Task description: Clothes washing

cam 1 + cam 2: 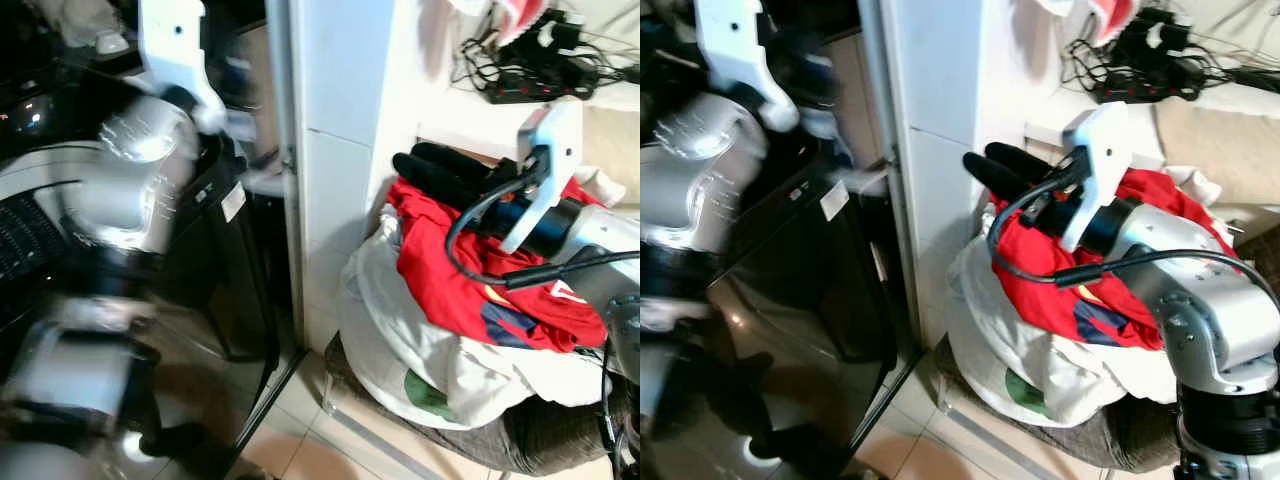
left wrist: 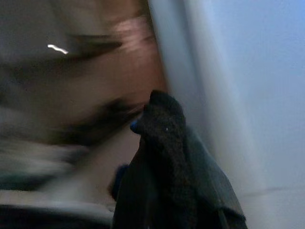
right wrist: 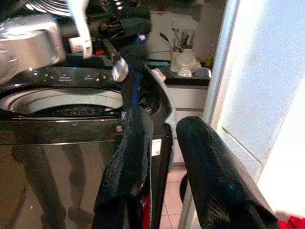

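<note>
A pile of laundry lies on a low cushioned stool (image 1: 520, 440): a red shirt (image 1: 450, 270) on top of white cloth (image 1: 400, 350). My right gripper (image 1: 412, 158) hovers just above the red shirt, open, with nothing between its fingers (image 3: 133, 143). At the left stands the black top-loading washing machine (image 1: 200, 300), with its drum opening (image 3: 62, 102) uncovered. My left arm is motion-blurred above the machine's right edge. Its gripper (image 2: 162, 109) looks shut on a dark garment (image 3: 133, 71) with a blue streak that hangs over the machine's rim.
A white wall corner (image 1: 340, 150) stands between the machine and the laundry pile. Behind the pile, a power strip with tangled cables (image 1: 540, 80) lies on a ledge. Tiled floor (image 1: 300, 440) shows in front of the stool.
</note>
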`<state>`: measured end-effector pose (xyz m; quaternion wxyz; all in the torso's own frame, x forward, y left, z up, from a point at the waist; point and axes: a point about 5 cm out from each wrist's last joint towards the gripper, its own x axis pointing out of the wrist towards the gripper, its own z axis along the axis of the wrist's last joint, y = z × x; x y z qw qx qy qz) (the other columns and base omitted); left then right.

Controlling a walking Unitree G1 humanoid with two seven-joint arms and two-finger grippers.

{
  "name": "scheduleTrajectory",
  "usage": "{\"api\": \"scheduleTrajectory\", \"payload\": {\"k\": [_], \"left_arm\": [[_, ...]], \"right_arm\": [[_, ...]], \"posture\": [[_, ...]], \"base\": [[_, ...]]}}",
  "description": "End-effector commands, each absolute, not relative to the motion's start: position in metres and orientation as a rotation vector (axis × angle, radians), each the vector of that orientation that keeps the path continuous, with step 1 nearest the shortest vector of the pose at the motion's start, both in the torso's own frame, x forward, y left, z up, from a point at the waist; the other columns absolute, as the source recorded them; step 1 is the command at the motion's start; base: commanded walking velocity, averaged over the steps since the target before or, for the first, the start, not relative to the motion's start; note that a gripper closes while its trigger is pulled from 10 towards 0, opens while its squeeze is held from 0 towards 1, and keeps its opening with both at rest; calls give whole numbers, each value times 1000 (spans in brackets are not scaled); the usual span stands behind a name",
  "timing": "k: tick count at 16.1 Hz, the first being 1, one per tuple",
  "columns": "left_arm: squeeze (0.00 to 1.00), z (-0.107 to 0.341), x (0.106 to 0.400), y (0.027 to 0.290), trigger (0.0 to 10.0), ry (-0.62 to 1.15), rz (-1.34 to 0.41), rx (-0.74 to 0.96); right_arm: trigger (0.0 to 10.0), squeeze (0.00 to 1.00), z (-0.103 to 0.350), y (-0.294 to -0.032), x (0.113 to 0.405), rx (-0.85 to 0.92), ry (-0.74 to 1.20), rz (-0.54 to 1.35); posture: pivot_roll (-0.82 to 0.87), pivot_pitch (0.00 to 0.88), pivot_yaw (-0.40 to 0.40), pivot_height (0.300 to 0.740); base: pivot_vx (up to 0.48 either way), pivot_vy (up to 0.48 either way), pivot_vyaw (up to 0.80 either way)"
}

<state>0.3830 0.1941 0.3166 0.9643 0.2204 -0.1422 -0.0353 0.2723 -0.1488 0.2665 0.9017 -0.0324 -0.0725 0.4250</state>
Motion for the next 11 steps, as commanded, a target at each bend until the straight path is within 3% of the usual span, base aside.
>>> {"api": "scheduleTrajectory", "payload": {"k": [1, 3, 4, 5, 11], "left_arm": [[0, 327, 386, 209, 10000, -309, 29, 616], [0, 315, 392, 226, 10000, -201, 48, 757], [275, 304, 394, 235, 10000, -130, 41, 822], [1000, 293, 397, 244, 10000, -75, 58, 834], [1000, 264, 400, 267, 10000, 106, 94, 847]], "right_arm": [[10000, 0, 272, -143, 271, -94, -173, 885], [10000, 0, 271, -129, 272, -116, -160, 911], [10000, 0, 271, -117, 272, -132, -158, 940], [10000, 0, 272, -105, 271, -133, -168, 977], [10000, 0, 272, -83, 269, -139, -178, 1050]], "posture": [[-58, 0, 52, 740], [-57, 0, 55, 740], [-56, 0, 55, 740], [-56, 0, 56, 740], [-55, 0, 54, 740]], "base": [[0, 0, 0], [0, 0, 0], [0, 0, 0], [0, 0, 0], [0, 0, 0]]}}
